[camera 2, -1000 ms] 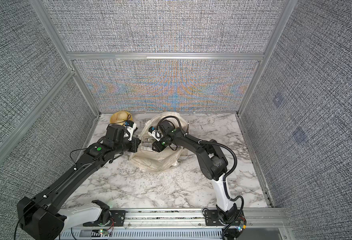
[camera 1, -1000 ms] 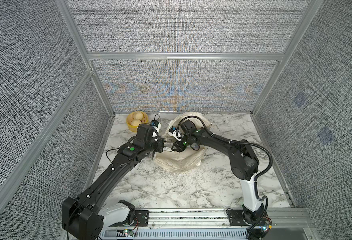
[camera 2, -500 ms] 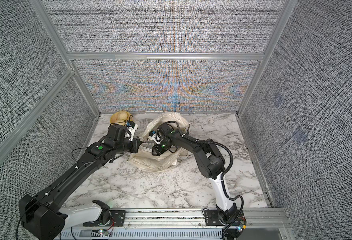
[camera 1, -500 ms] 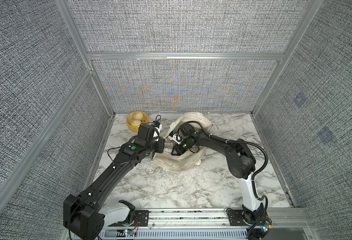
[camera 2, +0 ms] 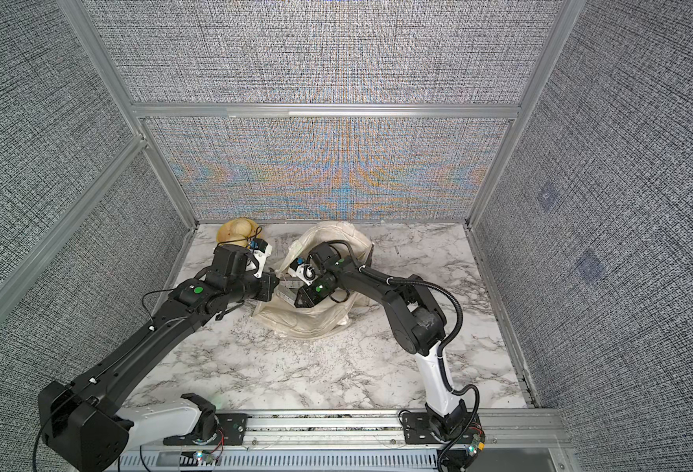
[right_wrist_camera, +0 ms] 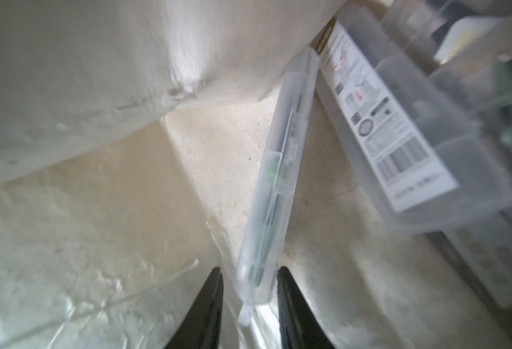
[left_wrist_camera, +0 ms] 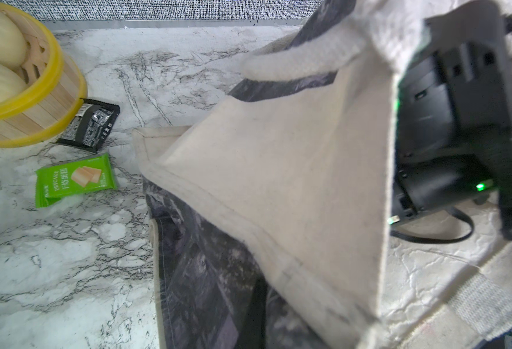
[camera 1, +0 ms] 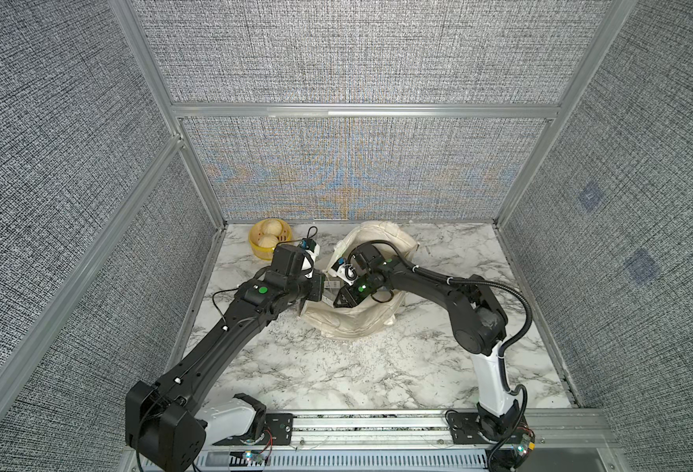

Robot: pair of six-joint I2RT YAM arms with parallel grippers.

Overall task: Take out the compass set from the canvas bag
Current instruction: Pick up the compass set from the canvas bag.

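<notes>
The cream canvas bag (camera 1: 353,323) lies slumped at the back middle of the marble table, seen in both top views. My left gripper (camera 1: 316,292) is shut on its left rim and holds that edge up; the left wrist view shows the taut cream lining (left_wrist_camera: 279,181) and the dark printed outer panel. My right gripper (camera 1: 336,300) reaches into the bag's mouth. Inside, the compass set (right_wrist_camera: 276,181), a slim translucent case, stands on edge with its near end between my right gripper (right_wrist_camera: 248,272). One finger touches it; a small gap shows at the other.
A clear plastic box with a barcode label (right_wrist_camera: 399,136) lies in the bag beside the case. A yellow round basket (camera 1: 270,239) with pale buns stands at the back left. A black packet (left_wrist_camera: 90,125) and a green packet (left_wrist_camera: 75,179) lie next to it. Mesh walls enclose the table.
My right gripper has moved toward the front of the table inside the bag, and its jaws have narrowed around the case. The left gripper has kept its hold on the rim.
</notes>
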